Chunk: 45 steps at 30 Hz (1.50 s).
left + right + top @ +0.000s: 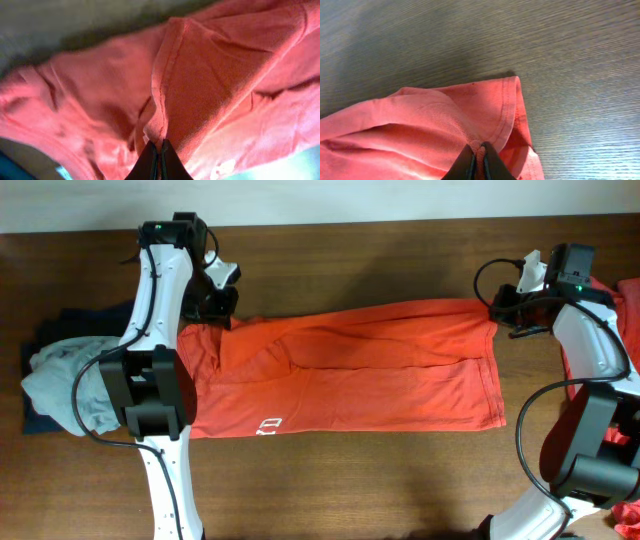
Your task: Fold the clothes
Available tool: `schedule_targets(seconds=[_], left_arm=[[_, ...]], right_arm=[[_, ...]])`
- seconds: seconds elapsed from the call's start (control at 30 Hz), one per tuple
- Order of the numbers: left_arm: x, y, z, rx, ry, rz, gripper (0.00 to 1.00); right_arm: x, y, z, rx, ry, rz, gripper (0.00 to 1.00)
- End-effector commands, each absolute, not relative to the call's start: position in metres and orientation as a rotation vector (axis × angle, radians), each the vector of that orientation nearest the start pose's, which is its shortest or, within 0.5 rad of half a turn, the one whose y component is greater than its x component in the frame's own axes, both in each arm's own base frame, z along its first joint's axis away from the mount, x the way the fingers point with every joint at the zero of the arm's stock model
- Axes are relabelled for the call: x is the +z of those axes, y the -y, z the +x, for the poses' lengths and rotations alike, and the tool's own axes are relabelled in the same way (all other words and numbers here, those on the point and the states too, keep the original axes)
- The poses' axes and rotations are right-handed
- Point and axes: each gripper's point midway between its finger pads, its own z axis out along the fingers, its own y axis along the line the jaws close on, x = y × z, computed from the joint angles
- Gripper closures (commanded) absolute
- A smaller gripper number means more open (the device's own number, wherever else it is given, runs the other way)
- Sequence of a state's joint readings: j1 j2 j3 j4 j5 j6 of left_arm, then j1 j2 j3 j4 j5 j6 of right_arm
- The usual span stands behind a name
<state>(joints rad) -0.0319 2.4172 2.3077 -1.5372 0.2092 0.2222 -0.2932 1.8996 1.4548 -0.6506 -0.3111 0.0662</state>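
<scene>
The orange-red T-shirt (350, 370) lies spread lengthwise across the middle of the worktop (350, 490). It is partly folded: the far long edge is doubled over toward the centre and forms a raised diagonal ridge. White printed lettering (268, 423) shows near the near edge, toward the left end.

The left pincer (220, 318) sits at the far left corner of the T-shirt. In the left wrist view, the left pincer (159, 150) is closed tight on a raised fold of the T-shirt (210, 75), and a seam runs up from the fingertips.

The right pincer (498, 315) sits at the far right corner. In the right wrist view, the right pincer (479, 152) is clamped on the hemmed edge of the T-shirt (420, 125). That corner is held above the wood grain of the worktop (545, 50).

A pale grey garment (65, 380) lies crumpled at the left end of the worktop, on top of a navy garment (40, 345). Both are partly hidden by the left arm. More orange-red cloth (628, 300) lies at the right edge, behind the right arm.
</scene>
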Motion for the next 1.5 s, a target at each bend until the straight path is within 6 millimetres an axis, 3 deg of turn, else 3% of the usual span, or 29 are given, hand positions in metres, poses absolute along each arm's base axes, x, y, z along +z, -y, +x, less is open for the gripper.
schedule_targets(seconds=[0.0, 0.07, 0.37, 0.43, 0.47, 0.5, 0.6, 0.77, 0.93, 1.07, 1.2, 1.3, 1.4, 1.47], left_arm=[[0.083, 0.051, 0.435, -0.366, -3.201, 0.419, 0.95], [0.085, 0.051, 0.422, -0.389, -3.254, 0.415, 0.95], [0.086, 0.056, 0.419, -0.395, -3.263, 0.432, 0.95], [0.086, 0.056, 0.418, -0.396, -3.266, 0.431, 0.95], [0.086, 0.056, 0.418, -0.396, -3.266, 0.431, 0.95], [0.086, 0.056, 0.418, -0.396, -3.266, 0.431, 0.95], [0.086, 0.056, 0.418, -0.397, -3.266, 0.431, 0.94], [0.086, 0.056, 0.419, -0.396, -3.264, 0.431, 0.94], [0.085, 0.056, 0.42, -0.394, -3.258, 0.432, 0.94], [0.085, 0.056, 0.42, -0.394, -3.257, 0.432, 0.94], [0.085, 0.056, 0.42, -0.394, -3.257, 0.432, 0.94], [0.085, 0.056, 0.421, -0.393, -3.255, 0.432, 0.94], [0.085, 0.056, 0.421, -0.393, -3.254, 0.432, 0.94], [0.085, 0.056, 0.421, -0.393, -3.254, 0.433, 0.94]], right_arm=[[0.098, 0.088, 0.457, 0.276, -2.604, 0.366, 0.91], [0.096, 0.091, 0.456, 0.258, -2.609, 0.372, 0.9], [0.092, 0.101, 0.451, 0.168, -2.638, 0.366, 0.85], [0.092, 0.101, 0.453, 0.163, -2.633, 0.341, 0.78], [0.093, 0.1, 0.454, 0.165, -2.629, 0.334, 0.68], [0.094, 0.1, 0.455, 0.166, -2.623, 0.326, 0.66], [0.091, 0.094, 0.462, 0.195, -2.611, 0.202, 0.44], [0.052, 0.089, 0.465, 0.268, -2.666, 0.202, 0.38], [0.009, 0.088, 0.475, 0.312, -2.681, 0.218, 0.41], [0.012, 0.091, 0.496, 0.315, -2.594, 0.215, 0.41], [0.016, 0.089, 0.503, 0.331, -2.561, 0.22, 0.43], [0.016, 0.087, 0.503, 0.351, -2.558, 0.218, 0.54], [0.016, 0.085, 0.502, 0.366, -2.562, 0.223, 0.75], [0.016, 0.085, 0.499, 0.373, -2.573, 0.227, 0.82]])
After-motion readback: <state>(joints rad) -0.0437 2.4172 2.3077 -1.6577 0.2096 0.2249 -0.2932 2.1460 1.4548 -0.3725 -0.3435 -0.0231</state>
